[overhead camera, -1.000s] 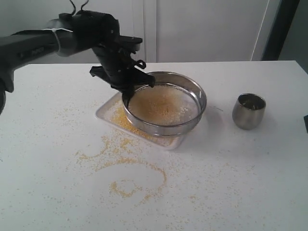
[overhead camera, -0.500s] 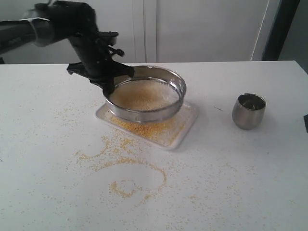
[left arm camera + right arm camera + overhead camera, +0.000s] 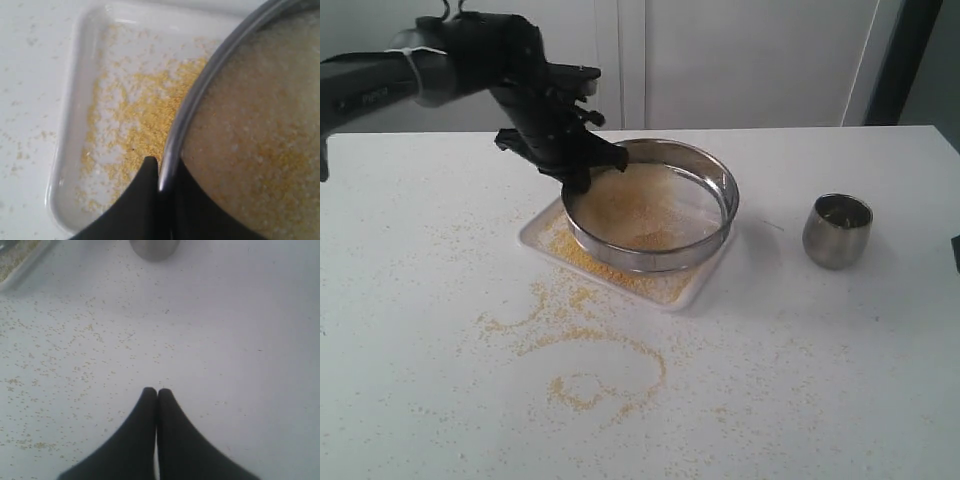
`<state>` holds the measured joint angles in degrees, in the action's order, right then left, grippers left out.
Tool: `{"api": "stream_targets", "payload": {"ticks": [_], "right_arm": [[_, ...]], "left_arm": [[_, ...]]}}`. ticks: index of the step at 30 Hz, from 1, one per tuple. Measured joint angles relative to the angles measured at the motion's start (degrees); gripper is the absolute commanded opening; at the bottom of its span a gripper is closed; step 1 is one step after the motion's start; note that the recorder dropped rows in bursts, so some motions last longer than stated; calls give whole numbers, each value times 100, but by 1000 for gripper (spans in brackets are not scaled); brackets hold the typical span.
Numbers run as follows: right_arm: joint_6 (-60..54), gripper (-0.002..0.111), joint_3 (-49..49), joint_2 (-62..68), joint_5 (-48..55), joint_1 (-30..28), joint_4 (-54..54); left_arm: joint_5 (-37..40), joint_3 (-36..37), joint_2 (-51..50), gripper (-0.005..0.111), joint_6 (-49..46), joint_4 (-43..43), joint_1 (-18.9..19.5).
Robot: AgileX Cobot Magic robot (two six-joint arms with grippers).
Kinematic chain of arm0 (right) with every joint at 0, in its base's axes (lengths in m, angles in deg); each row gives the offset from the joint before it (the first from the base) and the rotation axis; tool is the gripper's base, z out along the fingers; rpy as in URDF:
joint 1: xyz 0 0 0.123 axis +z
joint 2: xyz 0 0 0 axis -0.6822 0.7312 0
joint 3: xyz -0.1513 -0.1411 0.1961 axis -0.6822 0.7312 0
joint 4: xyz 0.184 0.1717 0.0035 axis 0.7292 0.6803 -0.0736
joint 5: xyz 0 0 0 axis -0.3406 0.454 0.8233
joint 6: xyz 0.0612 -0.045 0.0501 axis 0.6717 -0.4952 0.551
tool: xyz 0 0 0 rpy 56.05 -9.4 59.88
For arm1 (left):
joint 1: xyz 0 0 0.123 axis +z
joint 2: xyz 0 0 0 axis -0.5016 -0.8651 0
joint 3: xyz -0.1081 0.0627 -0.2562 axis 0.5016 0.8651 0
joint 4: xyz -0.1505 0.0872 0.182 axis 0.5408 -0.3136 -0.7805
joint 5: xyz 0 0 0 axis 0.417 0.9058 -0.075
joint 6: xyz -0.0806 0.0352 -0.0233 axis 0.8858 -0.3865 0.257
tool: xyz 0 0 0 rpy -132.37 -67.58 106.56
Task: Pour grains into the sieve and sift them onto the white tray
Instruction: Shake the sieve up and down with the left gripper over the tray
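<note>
Where pale wall panels (image 3: 740,60) close the room behind, the white surface (image 3: 840,380) lies strewn with grains (image 3: 575,393). The white tray (image 3: 533,236) runs its long axis diagonally, from left to near right. Over it the sieve (image 3: 650,260) faces mouth-up, with the left pincer (image 3: 160,172) clamped on its rim. The right pincer (image 3: 157,390) is closed on nothing.
</note>
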<state>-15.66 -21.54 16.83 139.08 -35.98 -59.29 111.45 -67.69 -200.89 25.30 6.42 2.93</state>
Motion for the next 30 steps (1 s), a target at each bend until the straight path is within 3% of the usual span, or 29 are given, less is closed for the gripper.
{"api": "stream_targets", "payload": {"ticks": [2,4,6,8,9,10,12,14,17,20,24,27,30], "right_arm": [[0,0,0,0,0,0,0],[0,0,0,0,0,0,0],[0,0,0,0,0,0,0],[0,0,0,0,0,0,0],[0,0,0,0,0,0,0],[0,0,0,0,0,0,0],[0,0,0,0,0,0,0],[0,0,0,0,0,0,0],[0,0,0,0,0,0,0],[0,0,0,0,0,0,0],[0,0,0,-3,0,0,0],[0,0,0,-3,0,0,0],[0,0,0,-3,0,0,0]], "left_arm": [[-15,-10,95,0,753,-61,154],[-131,-64,118,0,-91,696,350],[-64,-76,80,0,-676,652,100],[152,-86,82,0,299,-270,-64],[183,-99,121,0,821,-278,126],[147,-110,121,0,710,96,330],[-5,-110,39,0,-377,1179,519],[-53,-110,-83,0,-796,1451,236],[90,-110,-163,0,-307,679,-190],[386,-110,-52,0,667,-11,-88],[-63,-134,-16,0,81,507,360],[-150,-147,-90,0,-138,84,41],[185,-181,-75,0,519,-600,-110]]}}
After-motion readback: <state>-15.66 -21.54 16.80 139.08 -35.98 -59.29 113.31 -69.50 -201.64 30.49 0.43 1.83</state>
